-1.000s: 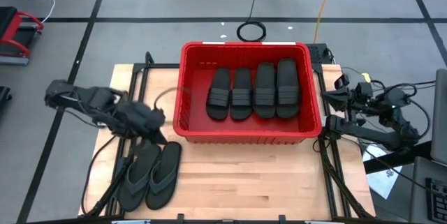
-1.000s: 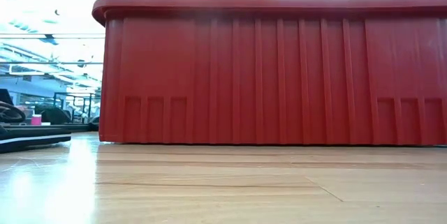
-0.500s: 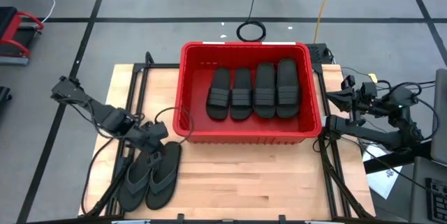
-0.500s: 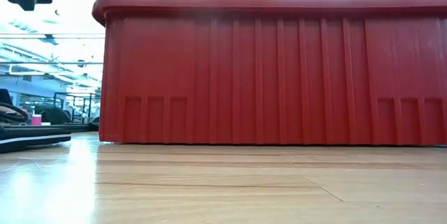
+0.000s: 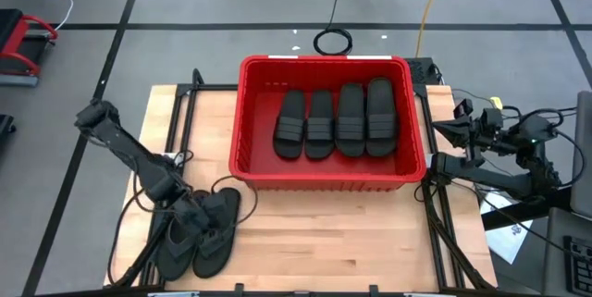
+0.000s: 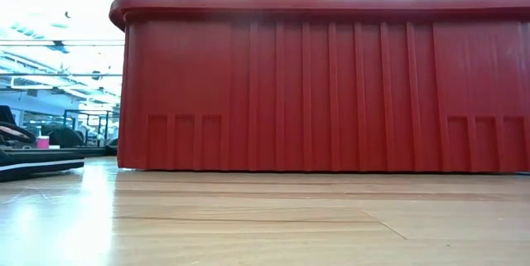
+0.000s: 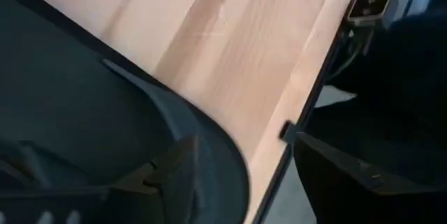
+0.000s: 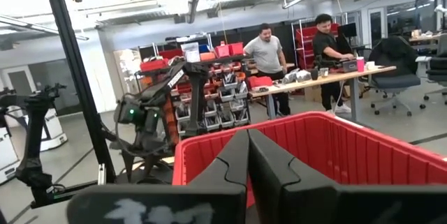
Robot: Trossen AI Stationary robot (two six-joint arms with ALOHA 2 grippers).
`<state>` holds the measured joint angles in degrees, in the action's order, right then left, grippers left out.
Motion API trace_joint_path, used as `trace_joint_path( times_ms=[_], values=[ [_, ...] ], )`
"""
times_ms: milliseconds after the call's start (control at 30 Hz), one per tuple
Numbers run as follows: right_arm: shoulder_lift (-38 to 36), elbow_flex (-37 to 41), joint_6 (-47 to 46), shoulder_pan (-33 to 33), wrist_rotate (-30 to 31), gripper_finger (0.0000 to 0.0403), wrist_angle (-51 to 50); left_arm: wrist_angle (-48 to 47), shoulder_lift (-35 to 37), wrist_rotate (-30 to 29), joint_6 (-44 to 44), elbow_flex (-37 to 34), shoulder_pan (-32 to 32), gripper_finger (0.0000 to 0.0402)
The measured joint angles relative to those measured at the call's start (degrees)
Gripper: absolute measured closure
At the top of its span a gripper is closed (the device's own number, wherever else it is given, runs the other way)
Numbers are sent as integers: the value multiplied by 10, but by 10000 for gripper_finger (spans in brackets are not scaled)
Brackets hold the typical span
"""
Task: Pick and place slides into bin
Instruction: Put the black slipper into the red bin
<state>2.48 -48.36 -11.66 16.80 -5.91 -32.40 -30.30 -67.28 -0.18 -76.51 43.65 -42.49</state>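
While the bin [image 5: 412, 163] is sitting at the far middle of the table [image 5: 351, 241] with four strap-band slides [image 5: 336, 121] lying side by side inside it, the work is shifting to the near left corner. The left arm is reaching down there, whereas a second ago it was hanging higher up, just left of the bin's near corner. The two thong slides [image 5: 215, 232] are lying together on the wood there, toes pointing away from the bin, close to it and not yet packed. The left gripper [image 5: 196, 216] is hovering right over them; its jaws, closed a second ago, are now spreading, and in the left wrist view they are holding nothing, with one dark sole filling the space just ahead. That is reading as the approach for the next pick, so the task is looking a little past half done for what is visible. The right gripper [image 8: 248, 155] is waiting off the table's right edge, its fingers pressed together and empty.
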Motion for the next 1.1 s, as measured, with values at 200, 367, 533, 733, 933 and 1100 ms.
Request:
trace_joint_path(
  times_ms=[200,367,533,733,933,1100],
  values=[
    [0,0,-12,0,1,403,9,115,-48,0,-30,-32,-29,133],
    [0,0,-27,0,1,403,9,119,-87,-1,-37,-33,-41,113],
    [0,0,-27,0,1,403,13,101,-103,-13,-36,-33,-37,108],
    [0,0,-25,0,4,403,29,120,-95,-14,-23,-33,-33,108],
    [0,1,-24,0,4,403,31,139,-71,20,-2,-29,-28,108],
    [0,1,-26,0,4,403,32,131,-54,23,15,-29,-18,108]
  ],
)
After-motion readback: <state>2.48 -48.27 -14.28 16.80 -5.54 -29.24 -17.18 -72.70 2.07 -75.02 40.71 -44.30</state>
